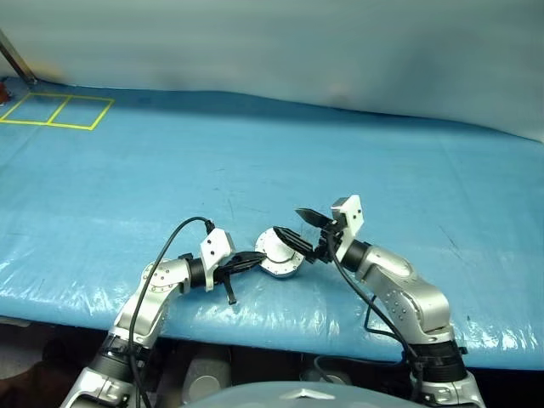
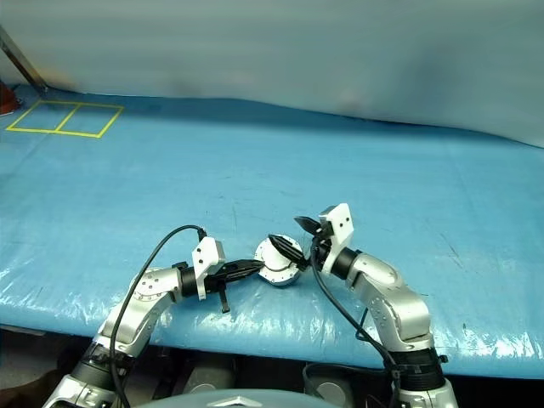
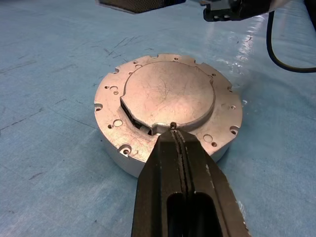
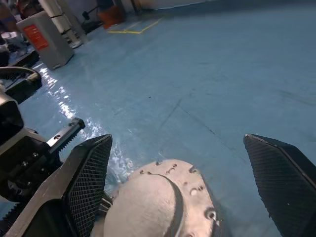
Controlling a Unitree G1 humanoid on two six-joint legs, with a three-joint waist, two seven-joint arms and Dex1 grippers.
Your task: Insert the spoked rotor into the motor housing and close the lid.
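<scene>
A: Item one, motor housing [image 3: 168, 106]. Where is it?

B: On the blue counter [image 1: 255, 153] near its front edge, lid [image 3: 170, 94] seated flat, plain face up. A round piece, so its axis stands upright.

A: Your tools?

B: Left tool [image 3: 180, 148] pinched shut, tips touching the housing's rim. Right tool [image 4: 177, 182] spread wide, holding nothing, straddling the housing's far side. The left is nearer. The lid looks closed, though a notch gapes.
</scene>
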